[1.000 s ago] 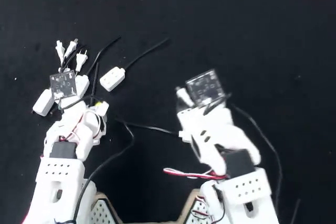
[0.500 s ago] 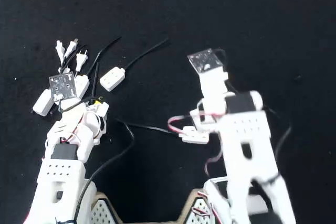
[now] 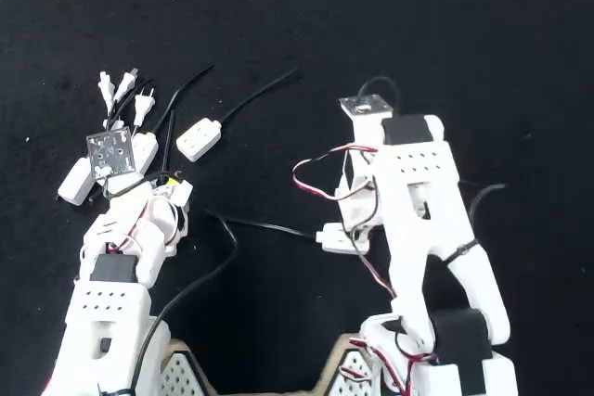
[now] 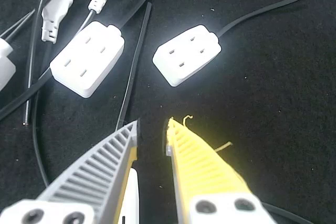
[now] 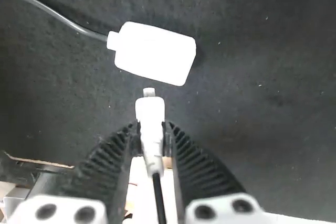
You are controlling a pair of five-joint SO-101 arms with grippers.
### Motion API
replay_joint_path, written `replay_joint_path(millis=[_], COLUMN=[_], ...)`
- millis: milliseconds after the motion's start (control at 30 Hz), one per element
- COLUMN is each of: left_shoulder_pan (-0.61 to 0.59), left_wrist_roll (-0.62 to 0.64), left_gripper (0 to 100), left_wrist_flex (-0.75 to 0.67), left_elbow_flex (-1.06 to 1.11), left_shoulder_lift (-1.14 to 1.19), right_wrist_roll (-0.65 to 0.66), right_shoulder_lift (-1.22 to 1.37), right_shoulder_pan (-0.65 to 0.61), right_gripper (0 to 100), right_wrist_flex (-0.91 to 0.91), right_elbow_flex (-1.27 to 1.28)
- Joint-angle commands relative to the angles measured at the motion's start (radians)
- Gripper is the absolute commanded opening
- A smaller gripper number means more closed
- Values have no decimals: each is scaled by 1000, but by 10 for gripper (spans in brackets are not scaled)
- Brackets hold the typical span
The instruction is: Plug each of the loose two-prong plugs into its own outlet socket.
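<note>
On the black table (image 3: 483, 53), three sockets (image 3: 198, 138) and three plugs (image 3: 142, 104) lie at ten o'clock, a fourth socket (image 5: 152, 53) at six. My right pincer (image 5: 150, 127) clamps a fourth plug (image 5: 149, 109) just beside it; my left pincer (image 4: 152, 127) stands slightly parted, empty.

The high view looks down on the whole table (image 3: 520, 62) from far above. The wrist views are close over the table, sharing with it the left socket (image 3: 198, 138) and the right socket (image 3: 342, 240)

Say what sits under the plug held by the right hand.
A white outlet block on the black table, apart from the plug. Its socket holes cannot be seen in the right wrist view.
</note>
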Motion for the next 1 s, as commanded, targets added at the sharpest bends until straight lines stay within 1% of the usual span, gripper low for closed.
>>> replay_joint_path(millis=[0,200,333,400,467,533,600,733,867,967], left_shoulder_pan=[-10,-10,-10,-10,-10,-10,-10,-10,-10,-10], left_wrist_roll=[3,3,3,3,3,3,3,3,3,3], left_gripper=[102,102,102,102,102,102,102,102,102,102], left_wrist_flex=[-15,-15,-15,-15,-15,-15,-15,-15,-15,-15], left_elbow_flex=[-7,-7,-7,-7,-7,-7,-7,-7,-8,-8], left_shoulder_lift=[-12,-12,-12,-12,-12,-12,-12,-12,-12,-12], right_wrist_roll=[-9,-11,-12,-43,-110,-167,-193,-199,-201,-201], right_shoulder_lift=[8,7,12,12,12,12,12,12,12,12], right_shoulder_pan=[18,29,35,35,40,41,40,41,41,41], right_gripper=[11,11,11,11,11,11,11,11,11,11], right_wrist_flex=[9,5,-100,-124,-144,-146,-146,-133,-44,-26], right_elbow_flex=[-48,-51,12,48,65,65,65,65,41,24])
